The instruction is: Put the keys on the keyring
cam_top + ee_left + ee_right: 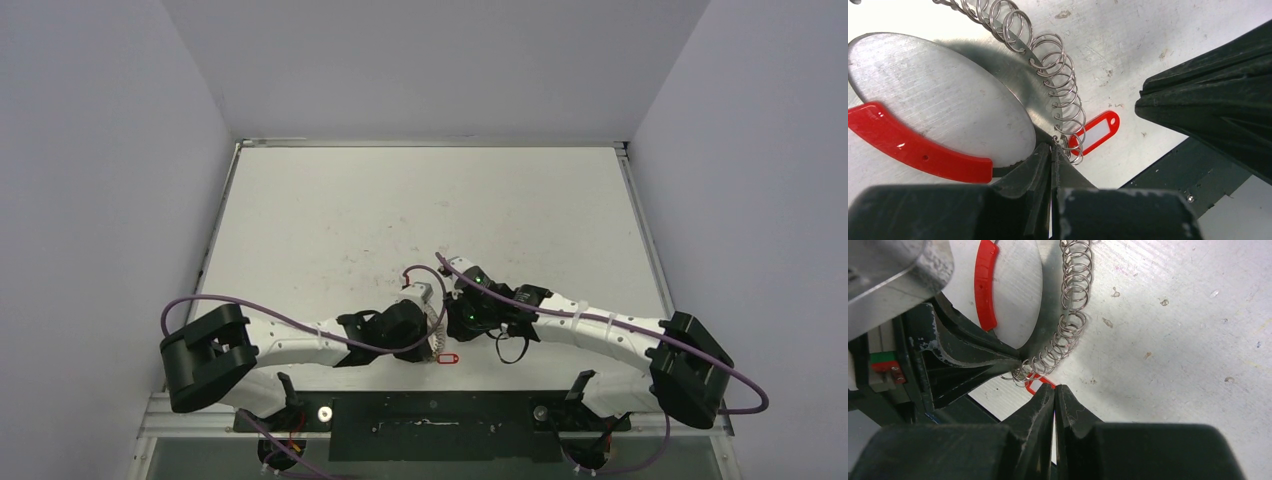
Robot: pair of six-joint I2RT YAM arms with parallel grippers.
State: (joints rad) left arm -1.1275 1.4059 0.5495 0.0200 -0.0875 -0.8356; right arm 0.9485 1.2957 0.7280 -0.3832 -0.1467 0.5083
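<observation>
- The white table (330, 200) is carrying everything; the two arms are meeting close to the middle of its near edge.
- The left gripper (1052, 150) is showing its fingers pressed fully together. They are pinching the keyring (1004, 170) at its thin rim, where the row of small rings ends.
- The right gripper (1054, 389) is also pressing its fingers together, with no gap. Its tips are in the air, a little away from the red key tag (1096, 131).
- The keyring is sitting between the two grippers, with its red plastic piece (913, 147) on the left side of the rim.
- The small rings (1060, 85) are running in a curved row along the keyring's right side.
- The red key tag is lying flat on the table, just beside the near end of this row.
</observation>
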